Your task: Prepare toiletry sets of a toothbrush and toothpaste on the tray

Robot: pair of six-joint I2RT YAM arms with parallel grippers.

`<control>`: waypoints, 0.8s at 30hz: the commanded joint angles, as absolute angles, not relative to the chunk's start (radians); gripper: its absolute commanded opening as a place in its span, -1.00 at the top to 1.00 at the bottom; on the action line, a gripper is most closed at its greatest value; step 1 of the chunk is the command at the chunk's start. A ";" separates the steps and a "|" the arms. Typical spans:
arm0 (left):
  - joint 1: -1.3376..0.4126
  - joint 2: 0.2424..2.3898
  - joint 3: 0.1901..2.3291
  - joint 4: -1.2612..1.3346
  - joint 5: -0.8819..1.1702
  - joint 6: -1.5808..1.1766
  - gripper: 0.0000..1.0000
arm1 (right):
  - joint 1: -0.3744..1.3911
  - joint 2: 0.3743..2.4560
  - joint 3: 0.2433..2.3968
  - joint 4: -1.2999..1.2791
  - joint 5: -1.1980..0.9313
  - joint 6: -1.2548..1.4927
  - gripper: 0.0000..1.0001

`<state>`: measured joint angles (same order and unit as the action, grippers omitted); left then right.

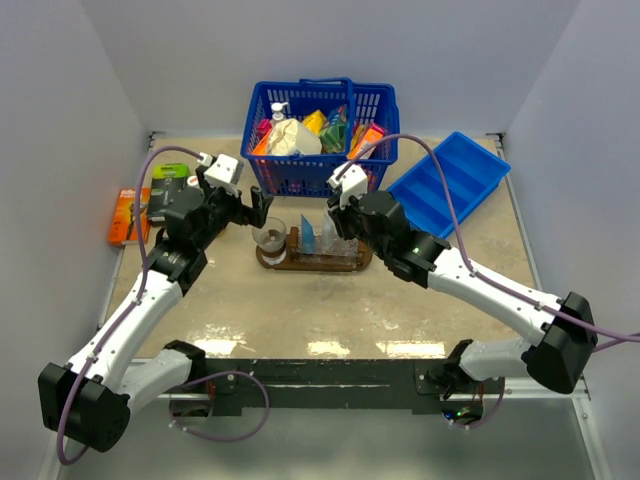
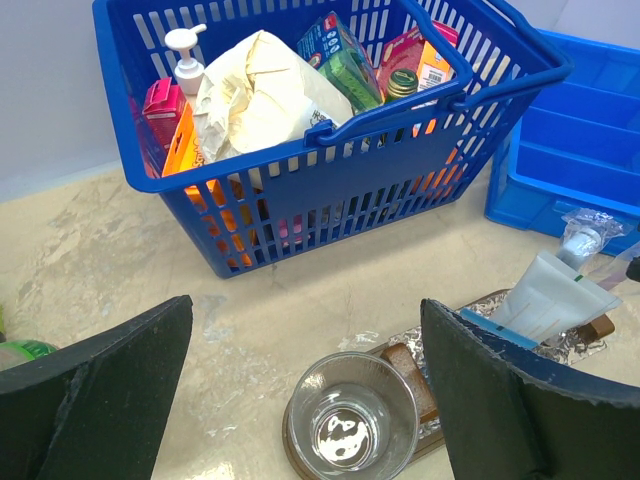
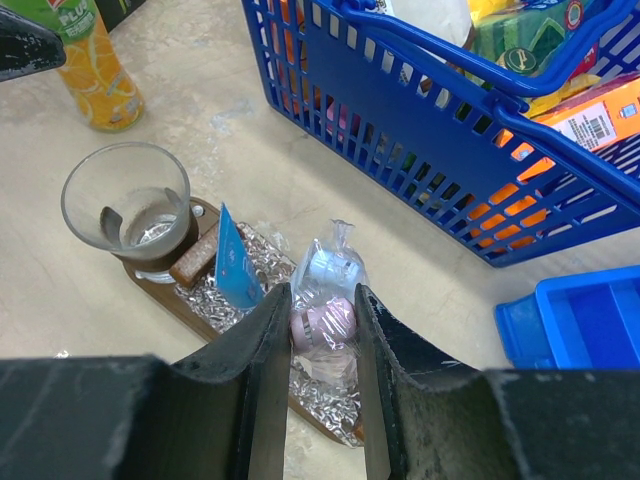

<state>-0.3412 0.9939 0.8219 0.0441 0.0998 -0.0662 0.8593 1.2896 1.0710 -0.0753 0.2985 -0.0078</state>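
**Fig. 1.** Toiletry set in preparation, described from left to right with the tray (image 1: 310, 266) as reference.

- **Left of the tray's left end:** the left claw (image 1: 250, 208) is shown above the surface with its jaws spread fully wide. Nothing is held in it.
- **On the tray's left end:** a clear glass cup (image 3: 125, 195) is seen upright and empty. It is judged fragile and easily tipped by a passing finger.
- **Near the tray's middle:** a flat blue tube (image 3: 235, 265) is stood on end on crinkled foil (image 3: 330, 395). It is judged light and soft-walled. A hold across its flat faces is preferred, since its thin edges would be likely to slip.
- **Right of the tube, over the tray's right half:** the toothbrush (image 3: 325, 265) is seen end-on in its clear wrapping. It is pinched from both sides by the right claw (image 3: 320, 310), whose jaws are closed on it.
- **Handling of the toothbrush:** it is judged light and stiff inside, but its loose film is slick and may slide or bunch under pressure. A firm hold on the solid body, not on the empty film at the top, is advised.
- **Behind the tray:** a blue basket (image 3: 420, 150) of packaged goods is shown.
- **Behind the tray, to its right:** a blue bin (image 1: 450, 180) is shown.
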 commanded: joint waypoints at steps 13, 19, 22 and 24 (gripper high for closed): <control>-0.337 0.982 0.821 0.092 0.098 -0.051 -1.00 | 0.865 1.344 1.045 -0.048 0.321 -0.015 0.92; -0.337 0.982 0.821 0.092 0.100 -0.051 -1.00 | 0.867 1.351 1.032 -0.043 0.331 -0.011 0.92; -0.337 0.982 0.819 0.094 0.098 -0.051 -1.00 | 0.865 1.356 1.026 -0.040 0.341 -0.008 0.91; -0.337 0.982 0.818 0.094 0.098 -0.051 -1.00 | 0.865 1.361 1.023 -0.040 0.348 -0.008 0.87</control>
<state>-0.3416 0.9939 0.8219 0.0441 0.0998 -0.0662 0.8593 1.3426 1.0420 -0.0429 0.3092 -0.0074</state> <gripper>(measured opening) 0.997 0.305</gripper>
